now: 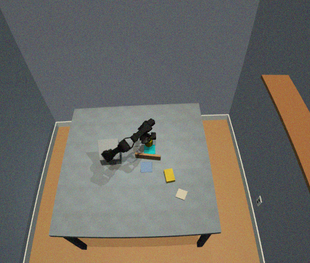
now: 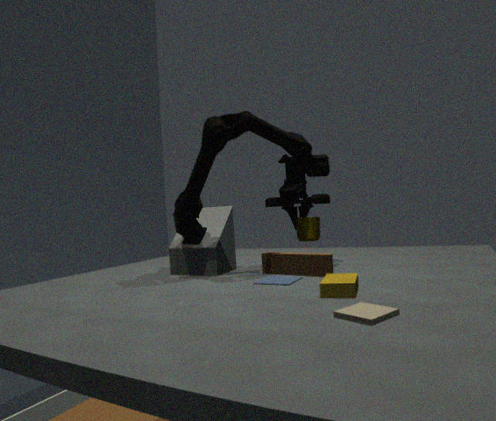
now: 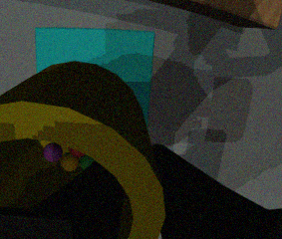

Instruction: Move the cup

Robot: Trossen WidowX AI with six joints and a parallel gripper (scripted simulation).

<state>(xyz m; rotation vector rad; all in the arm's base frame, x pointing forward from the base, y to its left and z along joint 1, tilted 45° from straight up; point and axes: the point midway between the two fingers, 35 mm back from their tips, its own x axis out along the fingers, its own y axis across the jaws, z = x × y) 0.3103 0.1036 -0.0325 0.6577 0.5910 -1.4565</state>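
A yellow cup [image 1: 149, 143] [image 2: 308, 228] [image 3: 147, 199] hangs in the air, roughly upright, higher than the wooden bar. My gripper [image 2: 301, 219] is shut on the cup's wall. Inside the cup, in the wrist view, lie several marbles: a purple marble [image 3: 53, 152], an orange marble [image 3: 70, 162], a green one and a red one. The cyan pad [image 1: 149, 149] [image 3: 71, 45] lies on the table below and close to the cup, partly hidden by it in the wrist view. The blue pad [image 1: 145, 167] [image 2: 278, 280] lies bare on the other side of the bar.
A wooden bar [image 1: 148, 156] [image 2: 298, 264] [image 3: 260, 10] stands between the two pads. A yellow block [image 1: 169, 175] [image 2: 338, 286] and a cream tile [image 1: 181, 194] [image 2: 365, 311] lie farther from the arm. A pale wedge-shaped block [image 1: 108, 144] [image 2: 225, 239] stands by the arm's base.
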